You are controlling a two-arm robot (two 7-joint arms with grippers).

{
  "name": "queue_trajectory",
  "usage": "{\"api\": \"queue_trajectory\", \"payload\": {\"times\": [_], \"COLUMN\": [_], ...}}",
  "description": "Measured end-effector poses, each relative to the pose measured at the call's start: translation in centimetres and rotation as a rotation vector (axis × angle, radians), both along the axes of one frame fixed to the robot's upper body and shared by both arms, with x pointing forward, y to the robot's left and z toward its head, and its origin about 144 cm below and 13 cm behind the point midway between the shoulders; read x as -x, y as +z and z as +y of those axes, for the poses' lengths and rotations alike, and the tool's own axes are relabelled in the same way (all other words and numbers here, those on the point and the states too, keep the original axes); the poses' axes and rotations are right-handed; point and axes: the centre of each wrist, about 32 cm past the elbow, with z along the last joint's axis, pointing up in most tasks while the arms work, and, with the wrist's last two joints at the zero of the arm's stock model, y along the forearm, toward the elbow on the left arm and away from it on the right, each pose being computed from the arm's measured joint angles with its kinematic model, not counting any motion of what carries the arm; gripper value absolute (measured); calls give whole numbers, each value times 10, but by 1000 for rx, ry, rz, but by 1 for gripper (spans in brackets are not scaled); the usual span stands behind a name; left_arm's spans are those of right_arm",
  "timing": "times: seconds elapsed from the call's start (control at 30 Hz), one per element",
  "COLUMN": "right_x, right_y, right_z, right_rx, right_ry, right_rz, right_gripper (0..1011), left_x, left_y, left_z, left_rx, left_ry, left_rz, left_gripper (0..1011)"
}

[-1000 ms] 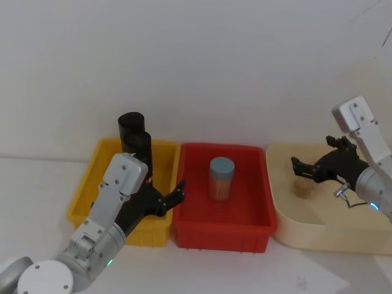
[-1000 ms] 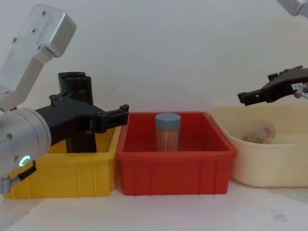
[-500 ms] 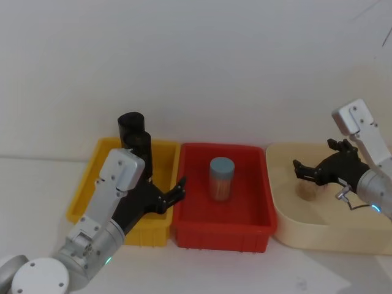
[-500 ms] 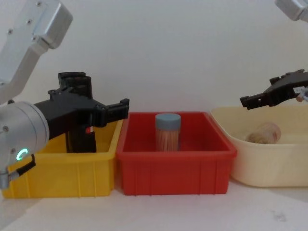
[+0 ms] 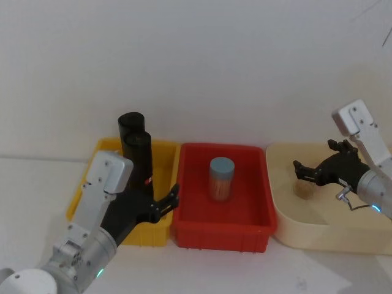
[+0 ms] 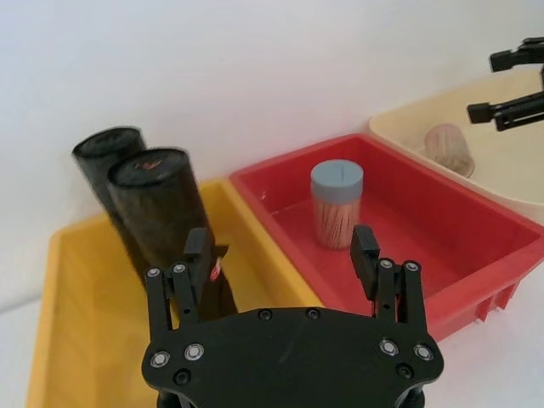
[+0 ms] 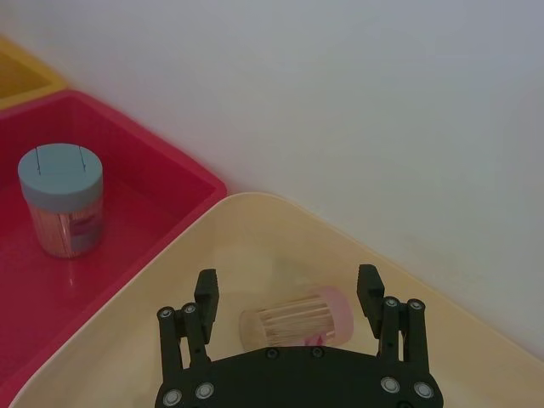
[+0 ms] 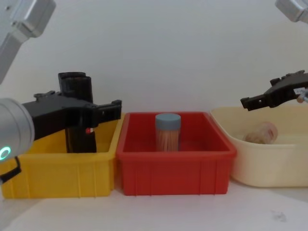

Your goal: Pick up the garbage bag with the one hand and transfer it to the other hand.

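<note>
- Presently, the yellow bin (image 5: 79, 202) is holding the garbage bag (image 5: 138, 160) upright, just beside a second black roll (image 5: 130, 121).
- Left gripper (image 6: 280, 242) is hanging near the bag, jaws wide apart, gripping nothing.
- Right gripper (image 7: 289, 293) is hovering over the cream tub (image 5: 318, 229), jaws spread.
- Risk: the bag is sitting off-centre by one finger, so closing now is likely missing it or toppling both rolls.

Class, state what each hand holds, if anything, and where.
Nothing is held: the left hand is open beside the garbage bag, the right hand open over the beige tub.
</note>
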Motion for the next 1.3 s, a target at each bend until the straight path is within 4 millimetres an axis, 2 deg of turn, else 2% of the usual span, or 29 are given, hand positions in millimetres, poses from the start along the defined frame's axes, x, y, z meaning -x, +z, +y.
{"api": "queue_trajectory", "payload": {"times": [0.27, 0.47, 0.77, 1.3], "right_x": [0, 0, 0, 0], "right_y": [0, 0, 0, 0], "right_z": [0, 0, 0, 0], "right_rx": [1, 2, 2, 1], "right_ry": [-1, -1, -1, -1], "right_rz": [0, 0, 0, 0], "right_gripper": [1005, 1004, 1004, 1004], "left_x": [11, 9, -6, -48], "left_y": [7, 11, 15, 17], "left_z": [5, 12, 27, 53], "left_rx": [-6, -24, -46, -54], "left_ry": [74, 106, 116, 45], "left_rz": [60, 86, 119, 156], "left_gripper": [1002, 1002, 1001, 1001]}}
